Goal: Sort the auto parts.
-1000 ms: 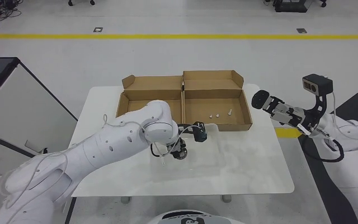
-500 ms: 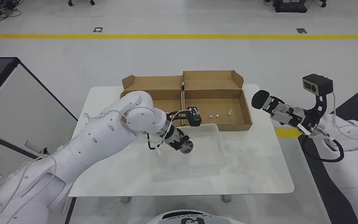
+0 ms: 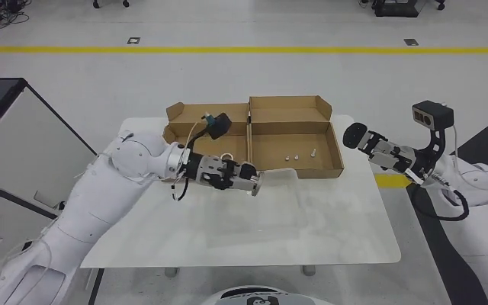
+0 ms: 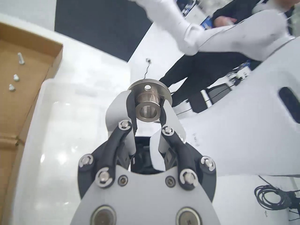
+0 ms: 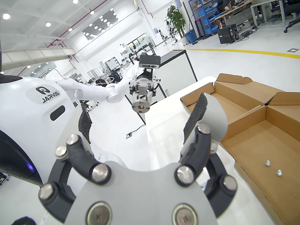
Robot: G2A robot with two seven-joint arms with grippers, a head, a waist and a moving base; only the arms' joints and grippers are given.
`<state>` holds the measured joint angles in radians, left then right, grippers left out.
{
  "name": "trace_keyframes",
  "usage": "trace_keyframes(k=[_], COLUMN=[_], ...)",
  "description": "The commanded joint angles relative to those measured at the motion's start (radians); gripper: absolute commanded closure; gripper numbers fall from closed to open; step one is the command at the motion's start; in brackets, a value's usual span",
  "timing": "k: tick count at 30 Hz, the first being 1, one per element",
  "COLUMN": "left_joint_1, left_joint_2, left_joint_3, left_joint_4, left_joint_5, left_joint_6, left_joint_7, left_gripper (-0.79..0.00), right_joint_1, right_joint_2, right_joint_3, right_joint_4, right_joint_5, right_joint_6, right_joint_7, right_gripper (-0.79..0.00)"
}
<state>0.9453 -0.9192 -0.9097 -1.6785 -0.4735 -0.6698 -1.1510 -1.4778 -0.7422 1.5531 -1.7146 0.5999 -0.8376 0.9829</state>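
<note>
Pulley (image 4: 149, 89) in our left claw (image 4: 147, 110): we are gripping this metal part above the surface (image 3: 320, 221) at frame centre, beside the cardboard boxes (image 3: 267, 145); our right claw (image 3: 351, 137) is hanging open at far right.

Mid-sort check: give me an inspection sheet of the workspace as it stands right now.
Surface: white table, glossy.
Job's things: left box and right box side by side at the back; three screws in the right box; metal pulley in the left pincer.
Clutter: nothing seen.
Pincers: left pincer shut on the metal pulley, above the table in front of the boxes; right pincer open, beyond the table's right edge.
Cables: a coil on the floor.
Surroundings: yellow floor line beyond the table.
</note>
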Motion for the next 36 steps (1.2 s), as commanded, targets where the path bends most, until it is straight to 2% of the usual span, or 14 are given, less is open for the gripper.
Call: trace_keyframes(k=[1, 5, 14, 19, 23, 27, 31, 36], left_joint_1=[0.01, 0.025, 0.022, 0.056, 0.116, 0.169, 0.211, 0.279], left_joint_2=[0.01, 0.028, 0.035, 0.037, 0.041, 0.039, 0.035, 0.015], left_joint_3=[-0.005, -0.009, -0.014, -0.049, -0.095, -0.127, -0.178, -0.271], left_joint_4=[-0.015, -0.04, -0.038, -0.027, -0.013, -0.034, -0.095, -0.162], left_joint_5=[-0.076, -0.192, -0.188, -0.145, -0.264, -0.512, -0.65, -0.797], left_joint_6=[-0.013, -0.034, -0.036, -0.008, -0.036, -0.099, -0.081, -0.036], left_joint_7=[0.013, 0.035, 0.036, 0.119, 0.156, 0.1, 0.081, 0.036], left_gripper=[0.0, 0.0, 0.0, 0.0, 0.0, 0.0, 0.0, 0.0], right_joint_1=[0.0, 0.0, 0.0, 0.0, 0.0, 0.0, 0.0, 0.0], right_joint_2=[0.0, 0.0, 0.0, 0.0, 0.0, 0.0, 0.0, 0.0], right_joint_3=[0.0, 0.0, 0.0, 0.0, 0.0, 0.0, 0.0, 0.0], right_joint_4=[0.0, 0.0, 0.0, 0.0, 0.0, 0.0, 0.0, 0.0], right_joint_5=[0.0, 0.0, 0.0, 0.0, 0.0, 0.0, 0.0, 0.0], right_joint_6=[0.0, 0.0, 0.0, 0.0, 0.0, 0.0, 0.0, 0.0], right_joint_7=[0.0, 0.0, 0.0, 0.0, 0.0, 0.0, 0.0, 0.0], right_gripper=[-0.785, -0.785, -0.785, -0.785, -0.785, -0.785, -0.785, -0.785])
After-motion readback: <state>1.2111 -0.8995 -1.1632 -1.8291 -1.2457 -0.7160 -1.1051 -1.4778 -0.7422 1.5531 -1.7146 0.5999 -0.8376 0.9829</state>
